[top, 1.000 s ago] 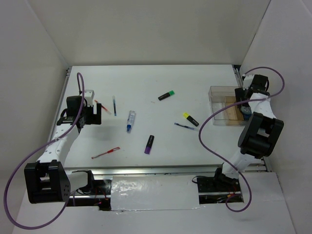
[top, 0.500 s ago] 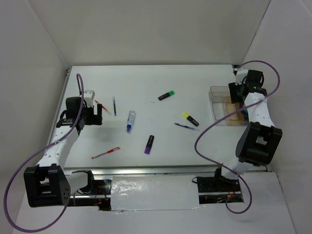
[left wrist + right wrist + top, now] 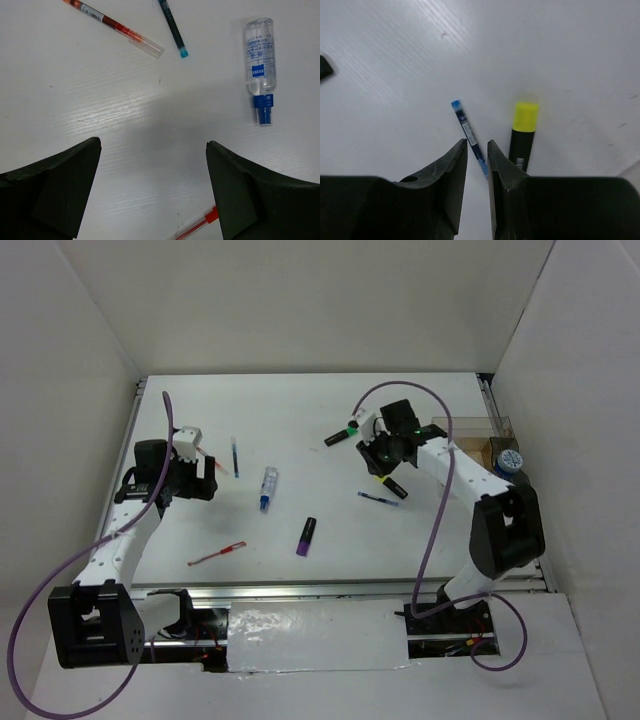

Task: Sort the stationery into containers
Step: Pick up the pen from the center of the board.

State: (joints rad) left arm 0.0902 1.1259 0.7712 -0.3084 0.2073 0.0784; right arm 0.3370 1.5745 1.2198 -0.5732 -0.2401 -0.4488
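My left gripper [image 3: 207, 480] [image 3: 152, 150] hangs wide open over bare table, with nothing between its jaws. Ahead of it lie a red pen [image 3: 114, 24], a blue pen [image 3: 173, 30] and the white-blue tube [image 3: 261, 70] [image 3: 268, 488]. My right gripper [image 3: 378, 452] [image 3: 477, 145] hovers over the table's middle, its jaws only a narrow gap apart and holding nothing. Below it lie a blue pen [image 3: 469, 135] [image 3: 380, 499] and the yellow-ended highlighter [image 3: 523, 134] [image 3: 392, 484]. The clear container [image 3: 497, 423] stands at the far right, with the tape roll [image 3: 509, 461] at its right end.
A green-ended highlighter [image 3: 341, 436] lies just left of the right gripper. A purple-ended highlighter [image 3: 306, 536] and a second red pen [image 3: 217, 554] [image 3: 197, 227] lie nearer the front. White walls close in the table on three sides.
The right arm has swung left from the container to above the yellow-ended highlighter, and its jaws have narrowed. The left arm has barely moved.
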